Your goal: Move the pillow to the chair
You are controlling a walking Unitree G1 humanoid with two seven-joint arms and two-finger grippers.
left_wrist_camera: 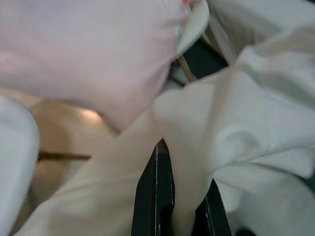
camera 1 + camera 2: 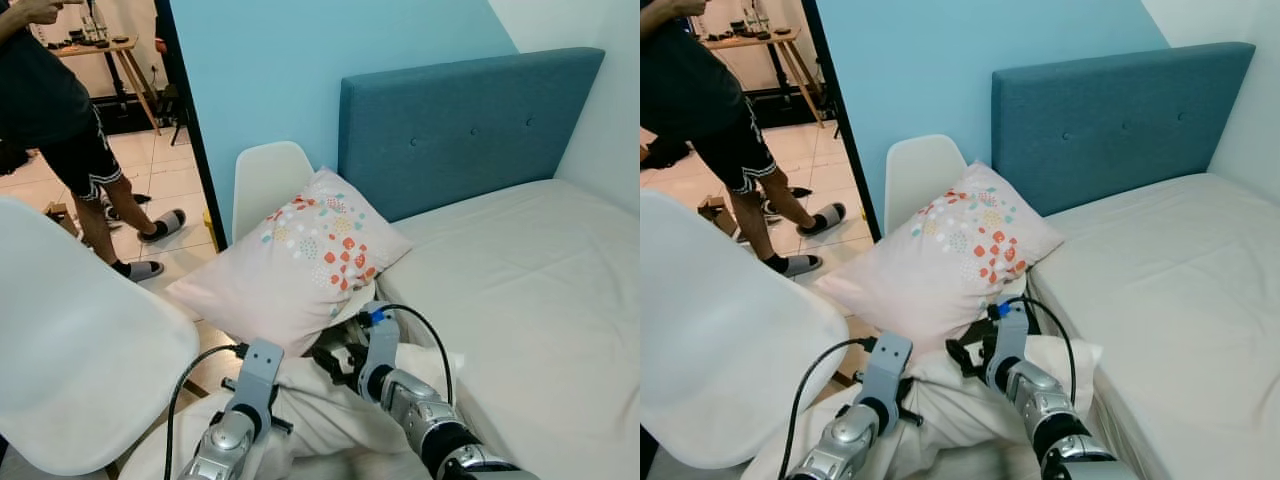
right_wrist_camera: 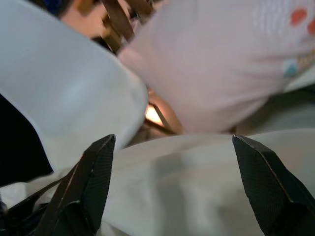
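Left hand (image 1: pixel 174 216) pinched a white pillow, right hand (image 3: pixel 172 191) gaped empty; another pillow (image 2: pixel 300 265) already lay on the chair (image 2: pixel 265 180).

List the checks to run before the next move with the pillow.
1. Pillow on white chair: ok, it leans on the backrest.
2. Right pincer released: ok, jaws wide open.
3. Left pincer free: not ok, white pillow caught between its fingers.
4. Person clear of the chair: ok, stands apart at the doorway.
5. Pillow steady on the seat: cannot tell.
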